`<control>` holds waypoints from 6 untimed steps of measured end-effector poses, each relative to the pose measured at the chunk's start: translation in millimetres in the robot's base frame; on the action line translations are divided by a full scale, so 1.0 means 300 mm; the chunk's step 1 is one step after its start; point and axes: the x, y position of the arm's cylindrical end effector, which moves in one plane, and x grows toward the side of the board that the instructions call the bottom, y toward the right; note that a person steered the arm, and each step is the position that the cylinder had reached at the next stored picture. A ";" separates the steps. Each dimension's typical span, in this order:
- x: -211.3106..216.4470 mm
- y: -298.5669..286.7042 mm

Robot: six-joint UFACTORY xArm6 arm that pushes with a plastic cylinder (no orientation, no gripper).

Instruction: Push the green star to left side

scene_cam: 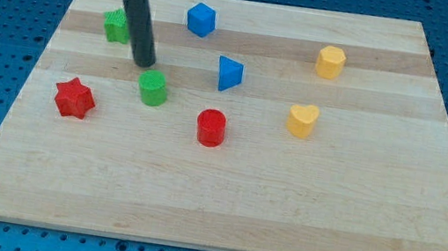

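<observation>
The green star (116, 25) lies near the board's upper left, partly hidden behind my rod. My tip (143, 64) rests on the board just right of and below the star, and just above a green cylinder (153, 88). The rod slants up to the view's top left.
A red star (74, 98) lies at the left, a red cylinder (211, 128) in the middle. A blue cube (201, 20) and a blue triangular block (229, 73) lie above the centre. A yellow hexagonal block (330, 62) and a yellow heart (301, 119) lie at the right. The wooden board (283, 206) sits on a blue perforated table.
</observation>
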 end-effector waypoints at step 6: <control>0.005 -0.115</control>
